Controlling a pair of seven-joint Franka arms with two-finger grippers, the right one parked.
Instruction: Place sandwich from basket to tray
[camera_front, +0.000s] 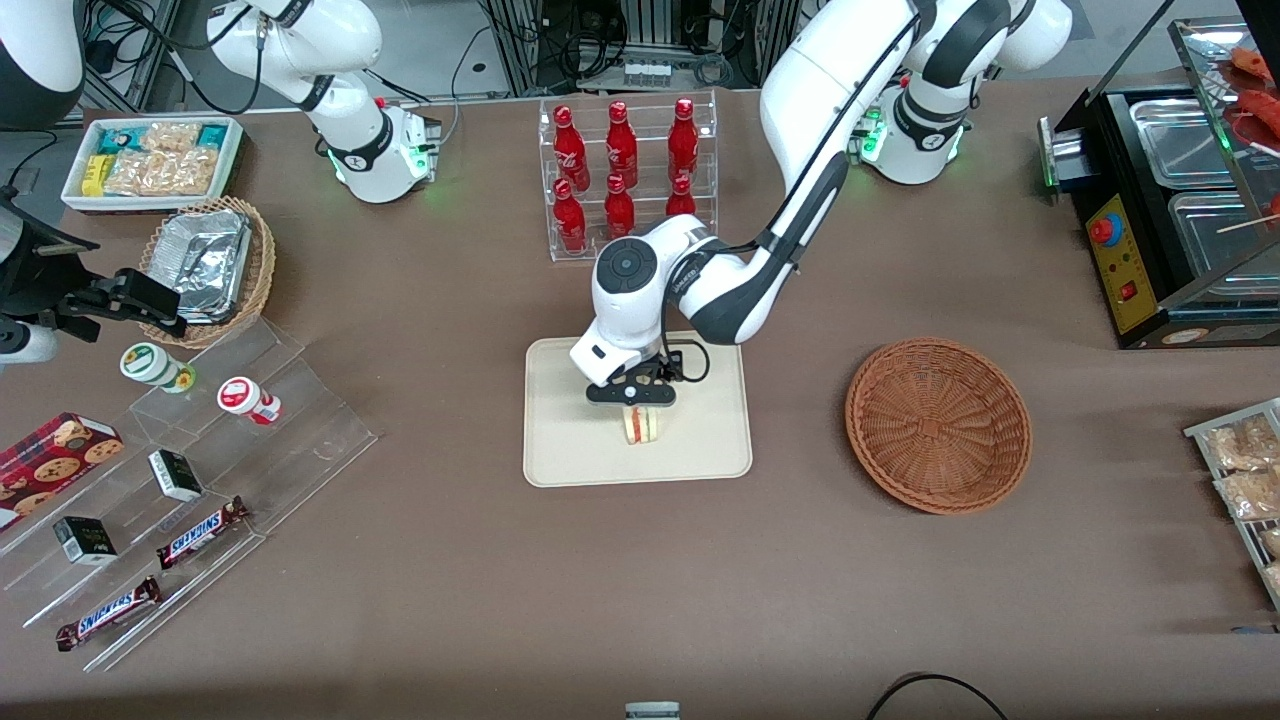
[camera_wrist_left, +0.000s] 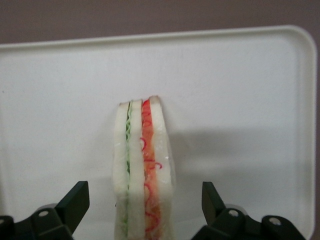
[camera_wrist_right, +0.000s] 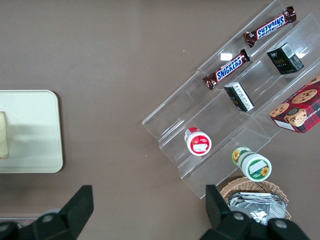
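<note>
Cream-beige tray (camera_front: 560, 440) carries the sandwich (camera_front: 641, 424) in the front view, its top hidden under the pincer (camera_front: 633, 400), the wicker basket (camera_front: 938, 425) well apart; the left wrist view shows fingers (camera_wrist_left: 75, 202) spread, sandwich (camera_wrist_left: 144, 170) cut off, untouched between.

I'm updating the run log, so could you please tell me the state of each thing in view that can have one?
sandwich: standing on edge on the tray, wrapped, not gripped.
tray: flat on the table, holding only the sandwich.
basket: upright, nothing in it.
end effector: open, just above the sandwich, fingers apart either side of it.
</note>
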